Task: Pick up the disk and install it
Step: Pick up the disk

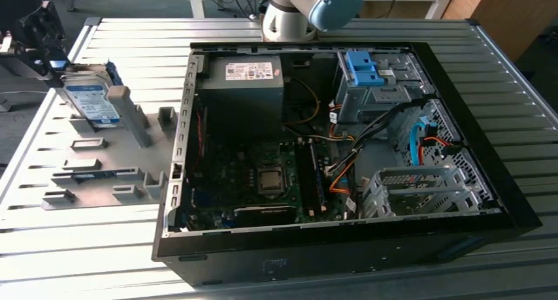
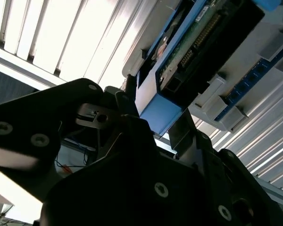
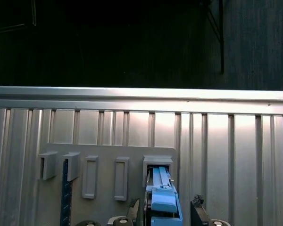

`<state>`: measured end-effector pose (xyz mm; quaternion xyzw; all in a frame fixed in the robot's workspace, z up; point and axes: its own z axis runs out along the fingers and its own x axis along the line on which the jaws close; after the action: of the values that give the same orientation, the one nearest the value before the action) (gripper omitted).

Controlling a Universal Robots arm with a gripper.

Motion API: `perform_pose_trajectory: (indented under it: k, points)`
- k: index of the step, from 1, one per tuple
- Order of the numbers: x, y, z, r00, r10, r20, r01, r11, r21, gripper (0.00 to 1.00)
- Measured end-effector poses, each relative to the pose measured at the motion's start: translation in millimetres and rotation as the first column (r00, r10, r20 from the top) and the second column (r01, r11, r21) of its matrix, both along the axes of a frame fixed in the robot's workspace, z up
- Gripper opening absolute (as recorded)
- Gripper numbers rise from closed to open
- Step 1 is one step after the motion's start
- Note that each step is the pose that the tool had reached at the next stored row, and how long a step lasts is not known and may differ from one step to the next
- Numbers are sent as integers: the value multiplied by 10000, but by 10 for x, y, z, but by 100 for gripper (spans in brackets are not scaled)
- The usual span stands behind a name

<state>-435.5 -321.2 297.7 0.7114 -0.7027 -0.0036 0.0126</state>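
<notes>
The disk (image 1: 91,102), silver with a white-and-blue label and a blue frame, stands on edge in a slot of the grey fixture plate (image 1: 104,163), at the exterior view's left. My black gripper (image 1: 63,63) hangs at the disk's upper end. In the first wrist view the blue frame of the disk (image 3: 163,202) sits between two dark fingertips (image 3: 133,208), with a small gap on each side. The second wrist view shows the disk's green circuit board (image 2: 203,37) and the gripper (image 2: 153,115) straddling its blue end. The gripper is open.
An open computer case (image 1: 488,182) takes up the middle and right of the ribbed metal table (image 1: 87,248). Inside are a grey power-supply box (image 1: 248,78), a blue bracket (image 1: 364,68) in the drive bay, and cables. The fixture plate carries several grey posts and slots. The table edge (image 3: 141,92) lies just beyond the fixture.
</notes>
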Motion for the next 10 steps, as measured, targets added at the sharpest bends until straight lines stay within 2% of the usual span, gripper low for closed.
perform_pose_trajectory:
  k: [2, 5, 6, 10]
  points:
    - [0, 0, -19, 10000, 0, 2, 0, 10000, -95, 53]
    - [0, -1, -40, 10000, 1, 2, -1, 9999, -104, 52]
    - [0, 0, -44, 10000, 1, 2, -1, 9999, -102, 45]
    - [-1, 0, -50, 10000, -1, 0, 1, 10000, -96, 45]
